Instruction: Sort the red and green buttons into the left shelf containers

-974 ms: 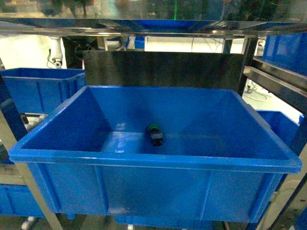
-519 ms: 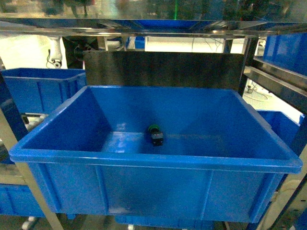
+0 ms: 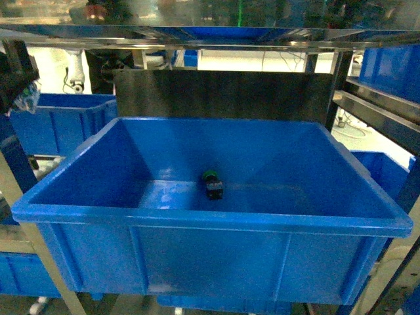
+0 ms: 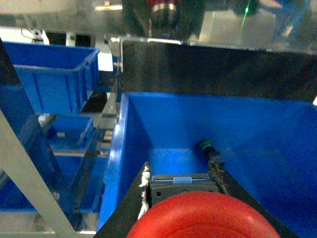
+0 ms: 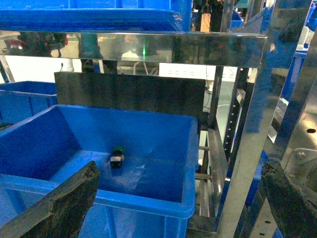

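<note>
The green button (image 3: 211,182) already lies on the floor of the big blue bin (image 3: 197,220) on the shelf, about midway along and close to the foot of the bin's back wall, tipped on its side with its green cap toward the back and its dark base toward the front. The red button (image 4: 203,218) is in the left pincer (image 4: 181,186): the left wrist view shows its red cap filling the lower edge, with the grey body just behind it wedged between the two dark fingers (image 4: 130,203), so that pincer is clamped on the red button. In the head view the left arm shows only as a dark shape at the upper left edge, outside the big bin's left rim. The right pincer (image 5: 181,198) stands with its fingers well apart and nothing between them, back from the front right corner of the big bin.

The step in hand looks like the delivery of the red button. The next move probably calls for carrying it to the same big blue bin that holds the green, getting over its rim and only then letting go
</note>
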You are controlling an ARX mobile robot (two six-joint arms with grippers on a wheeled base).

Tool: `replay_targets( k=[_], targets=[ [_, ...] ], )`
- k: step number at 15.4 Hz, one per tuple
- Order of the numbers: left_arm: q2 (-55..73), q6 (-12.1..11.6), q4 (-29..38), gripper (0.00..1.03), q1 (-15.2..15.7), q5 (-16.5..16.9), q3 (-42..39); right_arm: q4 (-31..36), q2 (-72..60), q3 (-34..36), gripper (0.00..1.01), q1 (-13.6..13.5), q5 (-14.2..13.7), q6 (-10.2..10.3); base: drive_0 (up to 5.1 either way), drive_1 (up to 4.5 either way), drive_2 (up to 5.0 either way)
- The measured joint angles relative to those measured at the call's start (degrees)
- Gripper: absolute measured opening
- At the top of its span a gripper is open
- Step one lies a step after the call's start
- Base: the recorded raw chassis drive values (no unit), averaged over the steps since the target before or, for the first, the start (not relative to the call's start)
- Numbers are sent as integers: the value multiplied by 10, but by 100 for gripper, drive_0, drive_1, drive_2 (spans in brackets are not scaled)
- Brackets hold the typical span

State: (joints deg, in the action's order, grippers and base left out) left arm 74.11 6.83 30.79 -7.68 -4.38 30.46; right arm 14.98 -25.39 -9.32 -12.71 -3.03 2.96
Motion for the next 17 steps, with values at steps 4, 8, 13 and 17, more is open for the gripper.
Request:
replay_targets(
  k=[4, 8, 13, 17],
  targets=[
    [24, 8, -32, 27, -29, -16, -7, 0, 0, 0, 98, 0, 0, 0, 0, 0, 0],
    [92, 7, -9, 27, -58, -15, -6, 0, 0, 0, 98, 0, 0, 0, 0, 0, 0],
    [252, 11, 19, 27, -104, -36, 89, 0, 0, 0, 98, 0, 0, 0, 0, 0, 0],
    [393, 24, -30, 27, -144, -64, 229, 0, 0, 0, 98, 0, 0, 0, 0, 0, 0]
  ],
)
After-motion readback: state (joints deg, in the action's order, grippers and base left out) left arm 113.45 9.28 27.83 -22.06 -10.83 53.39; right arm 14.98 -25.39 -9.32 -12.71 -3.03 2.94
